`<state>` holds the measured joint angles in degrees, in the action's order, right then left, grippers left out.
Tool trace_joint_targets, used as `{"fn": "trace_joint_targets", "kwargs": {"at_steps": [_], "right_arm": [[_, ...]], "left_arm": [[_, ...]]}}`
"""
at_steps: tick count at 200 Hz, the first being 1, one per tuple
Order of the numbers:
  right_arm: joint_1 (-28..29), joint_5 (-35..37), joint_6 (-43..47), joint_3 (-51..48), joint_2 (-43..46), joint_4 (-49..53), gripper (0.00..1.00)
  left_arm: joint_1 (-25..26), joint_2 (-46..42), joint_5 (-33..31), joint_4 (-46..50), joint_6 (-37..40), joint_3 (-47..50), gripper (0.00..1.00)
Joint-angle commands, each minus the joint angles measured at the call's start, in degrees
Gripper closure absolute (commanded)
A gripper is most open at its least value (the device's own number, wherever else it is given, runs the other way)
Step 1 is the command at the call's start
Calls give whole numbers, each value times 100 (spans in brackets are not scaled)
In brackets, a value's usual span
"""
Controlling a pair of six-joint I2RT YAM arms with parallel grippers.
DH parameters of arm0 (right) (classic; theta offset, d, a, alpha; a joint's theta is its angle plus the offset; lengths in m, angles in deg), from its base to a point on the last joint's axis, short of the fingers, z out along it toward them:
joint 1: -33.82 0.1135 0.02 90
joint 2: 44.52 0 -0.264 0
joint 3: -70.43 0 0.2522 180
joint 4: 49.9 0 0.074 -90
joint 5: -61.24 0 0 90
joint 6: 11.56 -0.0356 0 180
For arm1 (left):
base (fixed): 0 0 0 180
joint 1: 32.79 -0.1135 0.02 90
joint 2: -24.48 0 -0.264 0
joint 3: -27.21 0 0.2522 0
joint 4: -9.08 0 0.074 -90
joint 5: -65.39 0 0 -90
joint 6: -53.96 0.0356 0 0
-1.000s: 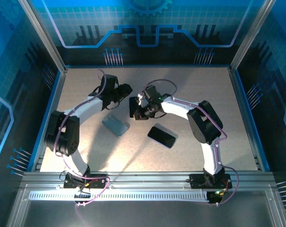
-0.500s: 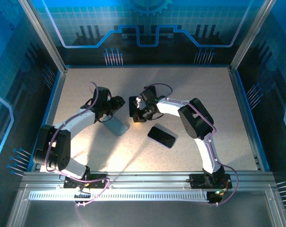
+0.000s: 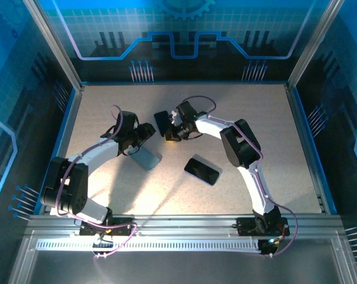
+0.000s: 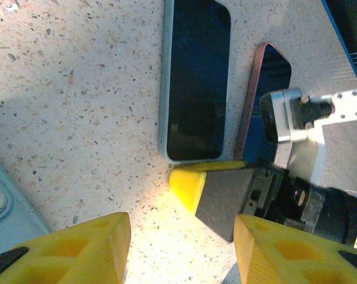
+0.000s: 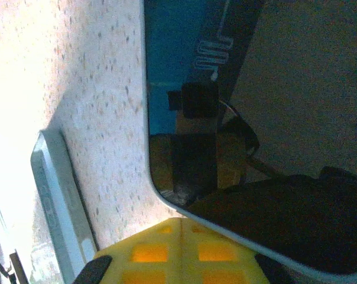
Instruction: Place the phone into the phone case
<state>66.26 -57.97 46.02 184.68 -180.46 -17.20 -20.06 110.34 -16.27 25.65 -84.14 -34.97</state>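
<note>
A dark phone (image 3: 161, 123) with a pale rim lies screen up on the speckled table; it also appears in the left wrist view (image 4: 196, 83) and fills the right wrist view (image 5: 237, 118). My right gripper (image 3: 169, 133) is shut, and its yellow fingertips (image 4: 187, 180) press against the phone's near short end with nothing between them (image 5: 190, 242). The grey-blue phone case (image 3: 146, 158) lies flat just in front of my left gripper (image 3: 144, 137); its edge shows in both wrist views (image 4: 4, 204) (image 5: 57, 195). The left gripper (image 4: 181, 251) stands open over bare table.
A second black phone (image 3: 202, 170) lies apart, near the table's middle. Another dark phone with a pinkish rim (image 4: 267, 89) sits right beside the pale-rimmed one, partly behind the right wrist. Blue walls and metal posts ring the table (image 3: 255, 118).
The left gripper has drawn back and down toward the case. The right gripper has moved toward the back wall, and the phone at its tips has shifted and turned that way.
</note>
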Motion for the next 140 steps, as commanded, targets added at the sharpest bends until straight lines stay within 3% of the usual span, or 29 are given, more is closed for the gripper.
{"fn": "trace_joint_targets", "kwargs": {"at_steps": [1,75,101,125,140], "right_arm": [[-28,-30,-23,396,-403,79,100],[47,-146,30,1315,-992,259,100],[117,234,475,828,-361,265,100],[97,661,807,-262,787,164,86],[72,942,976,-933,1450,260,63]], "left_arm": [[-34,-129,-128,237,-35,105,50],[-34,-447,-287,661,88,336,50],[80,-566,-363,899,146,490,50],[423,-571,-612,1232,266,526,50],[642,-508,-667,1297,270,559,51]]}}
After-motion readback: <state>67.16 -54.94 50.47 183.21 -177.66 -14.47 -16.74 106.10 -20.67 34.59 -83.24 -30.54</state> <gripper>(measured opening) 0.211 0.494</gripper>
